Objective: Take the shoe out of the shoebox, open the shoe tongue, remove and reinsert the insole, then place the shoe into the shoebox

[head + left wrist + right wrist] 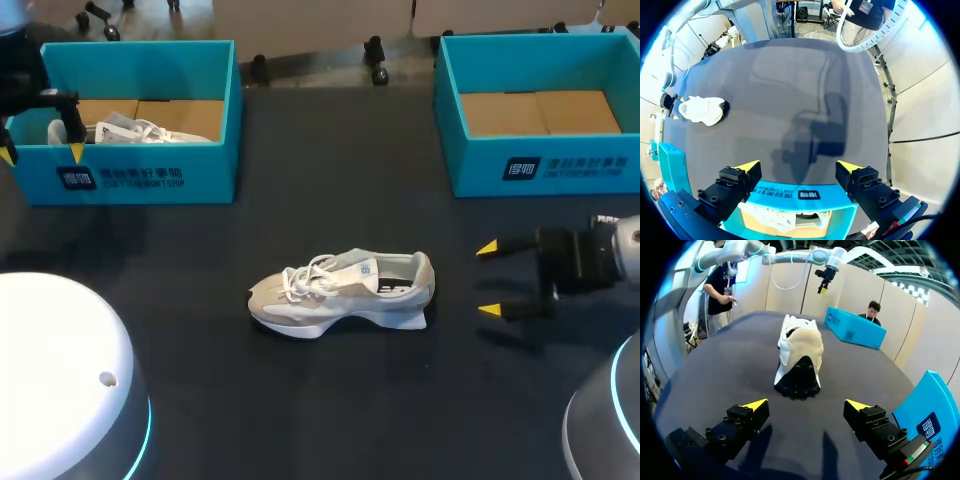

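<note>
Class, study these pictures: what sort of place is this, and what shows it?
Probably a robot test bench: a dark table carries a left shoebox, a right shoebox and a pale shoe, with the left gripper and right gripper, both open, over it.

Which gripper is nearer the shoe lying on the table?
Right. The right gripper is open just off the heel of the shoe; the left gripper hangs over the left shoebox.

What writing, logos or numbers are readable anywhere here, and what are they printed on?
Left shoebox, front wall: a dark logo patch and a dark line of print, too blurred to quote.
Right shoebox, front wall: the same patch and line, also unreadable.
Shoe on the table: a small blue mark on the tongue, too small to read.
Dark insole inside the shoe: white lettering, also too small to read.
</note>
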`<state>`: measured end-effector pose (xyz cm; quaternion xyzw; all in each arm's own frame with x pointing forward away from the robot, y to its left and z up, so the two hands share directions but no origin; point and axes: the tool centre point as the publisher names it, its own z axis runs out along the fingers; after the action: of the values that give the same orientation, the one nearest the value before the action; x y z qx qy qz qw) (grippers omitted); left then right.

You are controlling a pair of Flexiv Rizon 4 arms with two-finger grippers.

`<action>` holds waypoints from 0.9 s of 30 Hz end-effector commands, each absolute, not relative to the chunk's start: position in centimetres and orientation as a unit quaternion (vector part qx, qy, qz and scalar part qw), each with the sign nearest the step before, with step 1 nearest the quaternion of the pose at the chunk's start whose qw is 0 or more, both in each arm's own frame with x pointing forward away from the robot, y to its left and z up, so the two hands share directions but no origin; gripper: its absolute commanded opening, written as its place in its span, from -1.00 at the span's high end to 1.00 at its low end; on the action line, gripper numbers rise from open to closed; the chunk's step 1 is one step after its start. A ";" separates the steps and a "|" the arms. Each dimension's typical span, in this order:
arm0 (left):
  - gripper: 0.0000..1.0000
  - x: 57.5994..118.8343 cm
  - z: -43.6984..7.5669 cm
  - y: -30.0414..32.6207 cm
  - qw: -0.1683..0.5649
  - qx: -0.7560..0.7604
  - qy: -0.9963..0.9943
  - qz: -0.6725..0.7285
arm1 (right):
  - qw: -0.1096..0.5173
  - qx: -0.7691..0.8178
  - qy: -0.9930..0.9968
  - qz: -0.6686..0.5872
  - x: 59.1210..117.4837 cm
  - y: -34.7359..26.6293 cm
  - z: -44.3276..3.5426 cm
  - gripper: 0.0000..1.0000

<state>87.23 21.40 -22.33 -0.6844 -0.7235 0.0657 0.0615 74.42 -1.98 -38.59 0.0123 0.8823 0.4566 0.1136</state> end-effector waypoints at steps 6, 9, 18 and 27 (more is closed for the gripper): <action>-1.00 87.1 -22.3 21.4 0.061 -0.684 -0.724 0.063 | 0.112 0.016 0.883 0.456 74.8 -0.3 -39.2 -1.00; -1.00 87.1 -22.3 21.4 0.061 -0.684 -0.724 0.063 | 0.111 0.018 0.882 0.457 74.9 0.3 -39.2 -1.00; -1.00 87.1 -22.3 21.4 0.061 -0.684 -0.724 0.063 | 0.106 0.015 0.881 0.460 75.4 2.4 -39.3 -1.00; -1.00 87.1 -22.3 21.4 0.061 -0.684 -0.724 0.063 | 0.100 0.016 0.880 0.463 75.4 4.3 -39.6 -1.00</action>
<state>87.23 21.40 -22.33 -0.6844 -0.7235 0.0657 0.0615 75.14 3.40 -39.33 0.0137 0.8782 0.4675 0.1002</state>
